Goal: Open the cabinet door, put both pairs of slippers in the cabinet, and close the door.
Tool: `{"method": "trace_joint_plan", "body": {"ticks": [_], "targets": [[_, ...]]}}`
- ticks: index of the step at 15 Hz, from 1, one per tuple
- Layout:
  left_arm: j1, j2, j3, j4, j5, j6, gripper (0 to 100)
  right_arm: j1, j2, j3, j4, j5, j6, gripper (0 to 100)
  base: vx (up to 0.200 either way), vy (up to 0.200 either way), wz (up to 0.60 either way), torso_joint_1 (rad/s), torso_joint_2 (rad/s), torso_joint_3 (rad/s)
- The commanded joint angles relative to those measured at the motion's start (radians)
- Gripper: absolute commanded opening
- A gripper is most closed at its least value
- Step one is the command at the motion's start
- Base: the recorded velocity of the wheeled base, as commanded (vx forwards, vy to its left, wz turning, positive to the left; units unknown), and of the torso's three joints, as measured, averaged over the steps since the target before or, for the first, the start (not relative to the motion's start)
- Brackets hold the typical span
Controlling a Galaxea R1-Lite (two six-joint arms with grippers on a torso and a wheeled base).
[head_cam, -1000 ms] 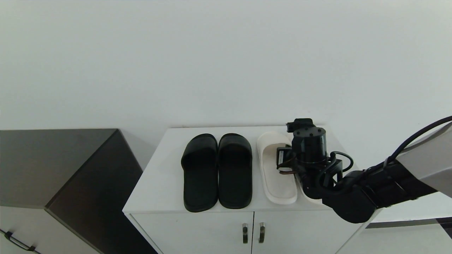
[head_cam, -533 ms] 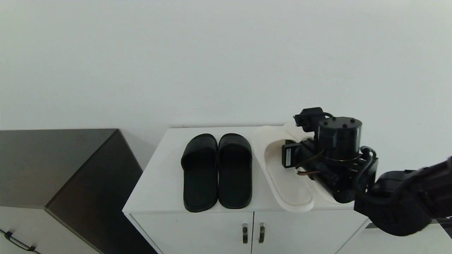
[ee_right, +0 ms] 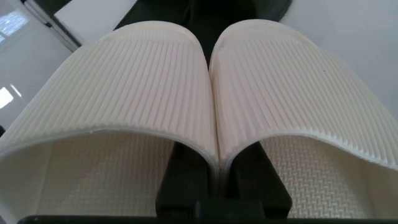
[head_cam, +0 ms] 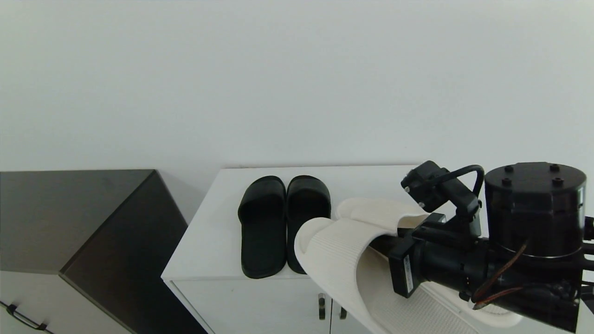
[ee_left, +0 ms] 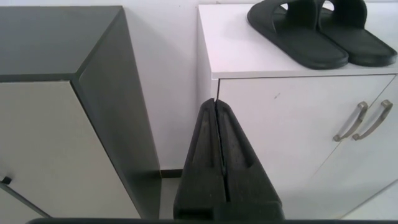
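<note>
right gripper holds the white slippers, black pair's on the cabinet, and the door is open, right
Not open: the left wrist view shows both doors shut. The right gripper does hold the white slippers, and the black pair sits on the cabinet.

Ribbed, matt foam is noted on the white slippers (head_cam: 343, 250); black slippers (head_cam: 283, 222) smooth, matt; cabinet (head_cam: 209, 241) smooth white; handles (ee_left: 367, 121) brushed metal.
</note>
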Motion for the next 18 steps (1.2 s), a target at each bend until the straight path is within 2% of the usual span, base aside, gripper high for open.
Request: {"method": "trace_joint_plan", "body": {"ticks": [1, 2, 11, 14, 18], "targets": [[0.0, 0.0, 0.0, 0.0, -0.001, 0.001, 0, 0.031, -0.013, 0.015, -0.007, -0.001, 0.003, 0, 0.0, 0.0, 0.0, 0.0, 0.0, 0.0], [0.0, 0.0, 0.0, 0.0, -0.001, 0.001, 0, 0.031, -0.015, 0.015, -0.007, -0.001, 0.007, 0, 0.0, 0.0, 0.0, 0.0, 0.0, 0.0], [0.0, 0.0, 0.0, 0.0, 0.001, 0.003, 0, 0.037, -0.03, 0.055, -0.008, 0.009, 0.009, 0, -0.2, 0.0, 0.0, 0.0, 0.0, 0.002], [0.0, 0.0, 0.0, 0.0, 0.001, 0.003, 0, 0.035, -0.043, 0.081, -0.056, 0.027, 0.006, 0, -0.2, 0.0, 0.0, 0.005, 0.0, 0.004], [0.0, 0.0, 0.0, 0.0, 0.001, 0.001, 0, 0.035, -0.04, 0.098, -0.059, 0.027, 0.003, 0, 0.0, 0.0, 0.0, 0.0, 0.0, 0.0]]}}
